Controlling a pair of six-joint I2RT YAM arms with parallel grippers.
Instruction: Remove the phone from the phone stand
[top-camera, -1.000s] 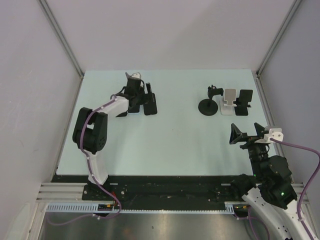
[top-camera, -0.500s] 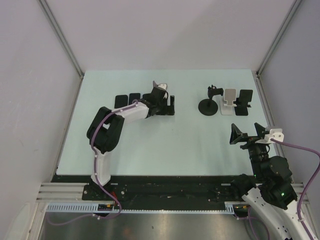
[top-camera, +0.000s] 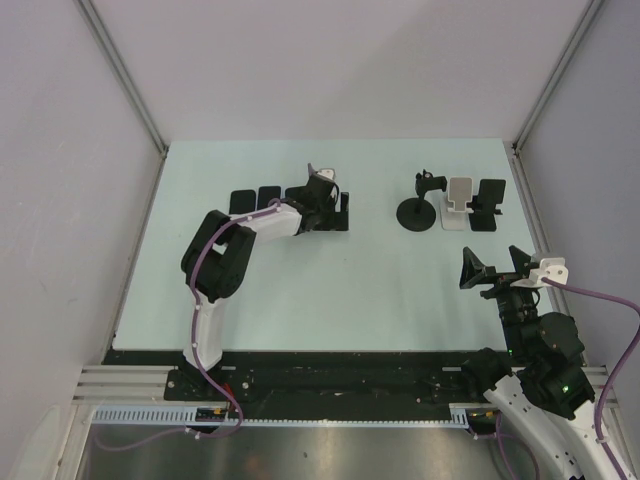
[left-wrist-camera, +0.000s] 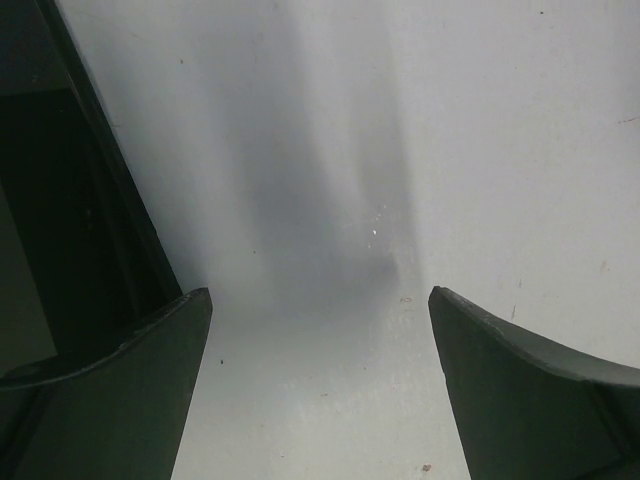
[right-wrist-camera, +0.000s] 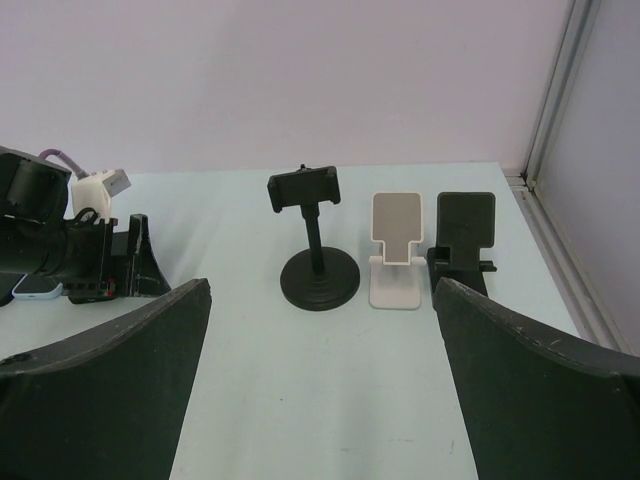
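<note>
Three phone stands are at the far right: a black round-base stand with a clamp (top-camera: 417, 212) (right-wrist-camera: 318, 262), a white stand (top-camera: 458, 205) (right-wrist-camera: 398, 252) and a black stand (top-camera: 488, 205) (right-wrist-camera: 464, 236). I see no phone on any of them. Dark phones (top-camera: 255, 200) lie flat at the far left-middle. One phone with a light rim (right-wrist-camera: 34, 290) shows beside the left arm. My left gripper (top-camera: 343, 212) (left-wrist-camera: 320, 340) is open, low over bare table just right of the phones. My right gripper (top-camera: 490, 268) (right-wrist-camera: 320, 340) is open and empty, facing the stands.
A dark phone edge (left-wrist-camera: 70, 200) fills the left side of the left wrist view. The pale table (top-camera: 350, 290) ends at a metal frame post (top-camera: 525, 190) on the right. The left arm (top-camera: 240, 235) stretches across the table's left half.
My left gripper has swung right, from over the flat phones to just right of them, uncovering them. It has barely moved in the last half second. The right arm has not moved.
</note>
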